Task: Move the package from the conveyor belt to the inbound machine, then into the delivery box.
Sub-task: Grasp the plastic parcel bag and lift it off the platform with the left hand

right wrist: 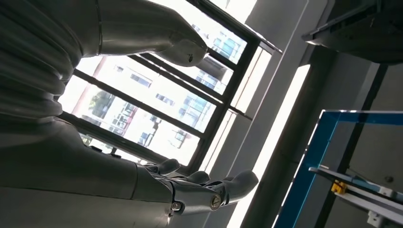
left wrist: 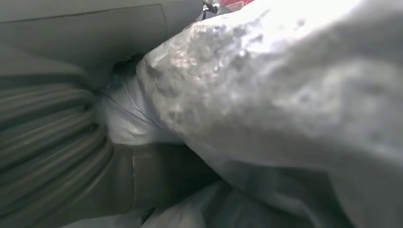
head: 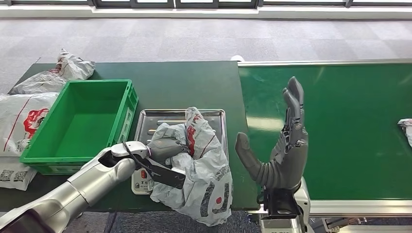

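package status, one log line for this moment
left hand grips package over metal tray | right hand open, raised over belt | green bin empty

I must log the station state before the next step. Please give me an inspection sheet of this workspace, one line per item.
Surface: dark green table; green conveyor belt beside it.
Job's things: grey package lying over the metal tray of the inbound machine; empty green box.
Clutter: other parcels past the box; one parcel on the belt's far end.
Hands: left hand grips the package; right hand raised, fingers apart, holding nothing.
Cables: black cable at the left wrist.
Surroundings: grey carpet floor, windows.
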